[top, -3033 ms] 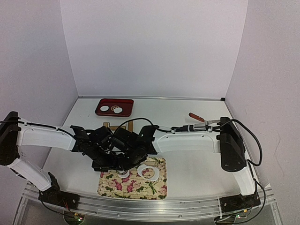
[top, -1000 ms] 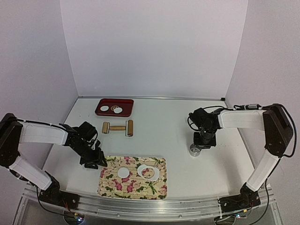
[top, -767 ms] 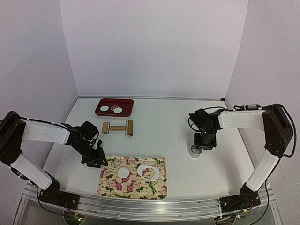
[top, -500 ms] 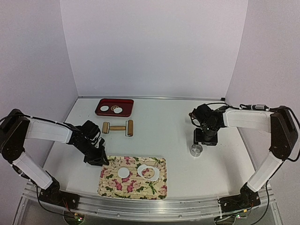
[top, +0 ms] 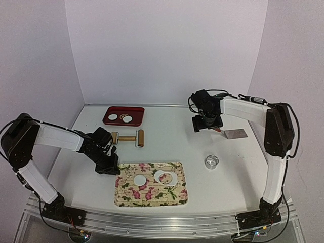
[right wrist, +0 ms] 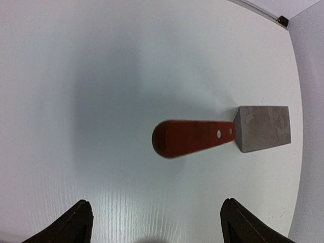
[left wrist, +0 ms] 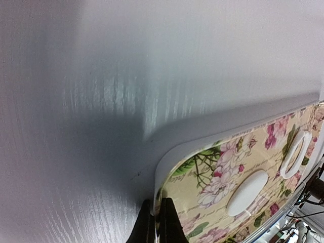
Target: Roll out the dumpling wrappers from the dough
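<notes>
Left claw (top: 109, 167) is clenched tight on the far-left corner of the floral mat (top: 152, 190), fingertips (left wrist: 167, 223) pinched together right at the rim, with that corner looking slightly raised off the table (top: 172, 147). One dumpling wrapper (top: 139, 179), a plain round disc, lies flat on the mat a bit inward from the left claw. The dough leftover with a hole (top: 166, 177) sits just past it, farther from the claw. Two more wrappers (top: 127, 119) are in the red tray (top: 123, 115), well behind the left claw near the back wall. The rolling pin (top: 127, 137) lies between claw and tray. Right claw (top: 205, 123) is released, jaws spread wide and holding nothing. The spatula (right wrist: 195, 136) lies flat on the table just ahead of it, handle end toward the claw. The ring cutter (top: 211, 161) stands on the table, nearer the arm bases than the right claw and apart from it.
</notes>
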`<state>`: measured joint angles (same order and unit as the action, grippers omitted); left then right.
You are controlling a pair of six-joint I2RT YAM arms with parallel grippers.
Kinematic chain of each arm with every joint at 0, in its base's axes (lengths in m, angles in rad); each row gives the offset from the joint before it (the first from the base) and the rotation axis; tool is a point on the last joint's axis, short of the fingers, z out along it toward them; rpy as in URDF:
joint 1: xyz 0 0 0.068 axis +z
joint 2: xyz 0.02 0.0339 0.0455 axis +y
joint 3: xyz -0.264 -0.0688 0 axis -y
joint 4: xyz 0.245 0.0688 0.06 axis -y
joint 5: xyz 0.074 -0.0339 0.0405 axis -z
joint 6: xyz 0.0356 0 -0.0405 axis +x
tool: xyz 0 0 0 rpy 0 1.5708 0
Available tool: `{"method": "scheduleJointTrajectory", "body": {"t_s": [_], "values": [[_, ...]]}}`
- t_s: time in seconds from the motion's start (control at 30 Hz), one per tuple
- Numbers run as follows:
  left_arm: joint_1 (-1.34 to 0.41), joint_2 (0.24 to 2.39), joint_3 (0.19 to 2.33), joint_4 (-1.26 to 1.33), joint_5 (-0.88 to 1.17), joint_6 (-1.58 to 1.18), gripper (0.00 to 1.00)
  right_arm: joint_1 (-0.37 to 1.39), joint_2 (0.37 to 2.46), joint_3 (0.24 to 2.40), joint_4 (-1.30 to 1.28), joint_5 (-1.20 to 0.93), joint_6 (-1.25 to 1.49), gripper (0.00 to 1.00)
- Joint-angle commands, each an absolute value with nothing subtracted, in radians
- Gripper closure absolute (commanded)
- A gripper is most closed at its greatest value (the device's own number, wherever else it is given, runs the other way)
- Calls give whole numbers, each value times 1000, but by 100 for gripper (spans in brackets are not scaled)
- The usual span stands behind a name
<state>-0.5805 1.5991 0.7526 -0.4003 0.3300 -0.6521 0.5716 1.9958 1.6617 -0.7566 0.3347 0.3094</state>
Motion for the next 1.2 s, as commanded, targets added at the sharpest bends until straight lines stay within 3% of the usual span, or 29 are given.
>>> {"method": "scheduleJointTrajectory", "body": {"t_s": [0.0, 0.17, 0.33, 0.47, 0.6, 0.77, 1.03, 1.17], "values": [[-575, 1684, 779, -404, 215, -678, 100, 568, 2103, 1805, -797, 511, 214, 12], [-575, 1744, 854, -422, 195, -646, 100, 555, 2193, 1889, -808, 599, 185, 13], [-575, 1794, 918, -449, 184, -606, 99, 529, 2258, 1950, -807, 586, 163, 31], [-575, 1813, 940, -458, 190, -598, 89, 525, 2278, 1966, -821, 588, 159, 50], [-575, 1806, 942, -457, 190, -608, 76, 521, 2271, 1931, -823, 582, 173, 51], [-576, 1796, 948, -468, 189, -608, 61, 509, 2274, 1915, -824, 588, 165, 67], [-576, 1712, 960, -514, 165, -617, 53, 508, 2225, 1916, -824, 606, 127, 96], [-575, 1650, 980, -552, 151, -627, 50, 509, 2155, 1911, -824, 611, 116, 100]]}}
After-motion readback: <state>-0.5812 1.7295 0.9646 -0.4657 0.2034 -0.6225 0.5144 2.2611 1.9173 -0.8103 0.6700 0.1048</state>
